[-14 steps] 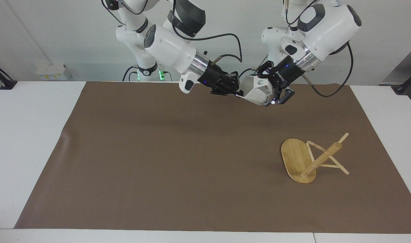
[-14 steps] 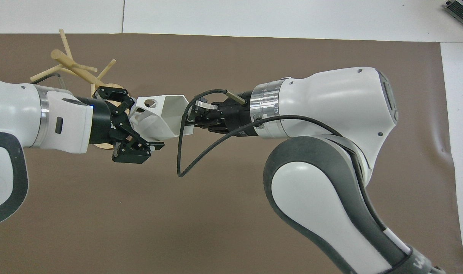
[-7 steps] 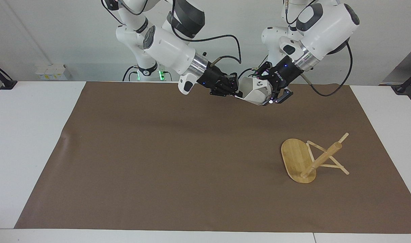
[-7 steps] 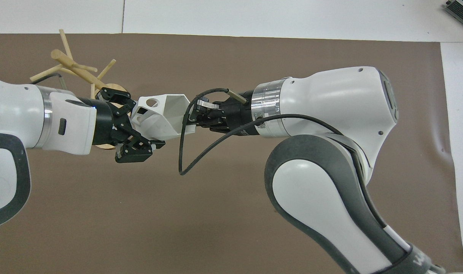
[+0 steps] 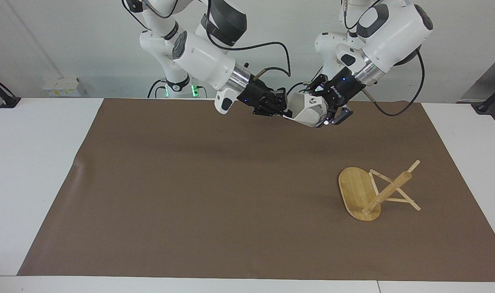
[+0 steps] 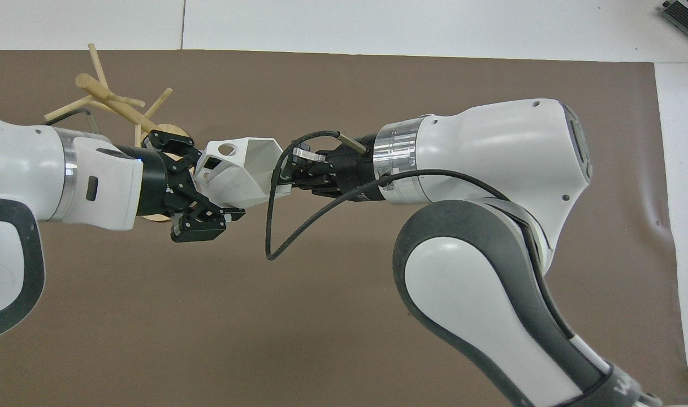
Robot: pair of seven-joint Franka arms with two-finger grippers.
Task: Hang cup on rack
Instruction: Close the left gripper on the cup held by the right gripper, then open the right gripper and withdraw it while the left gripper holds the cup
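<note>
Cup (image 5: 309, 110): white, faceted; we see it held up in the air btw. both arms, over the inner part of the mat.
Right gripper (image 5: 283, 110): clenched on the cup's rim.
Left gripper (image 5: 326, 112): wrapped round the cup's base/handle end; we judge it grasping the cup, contact partly hidden.
Rack (image 5: 373, 190): tipped over; base on edge, post and pegs on the mat, toward the left arm's end, well apart from the cup.
Risk 1: both grippers on one cup; if the arms pull unevenly, it may twist or slip.
Risk 2: right lets go before left grip is firm; cup drops.
Risk 3: rack not upright, so w/o righting it, pegs give no hang point.
</note>
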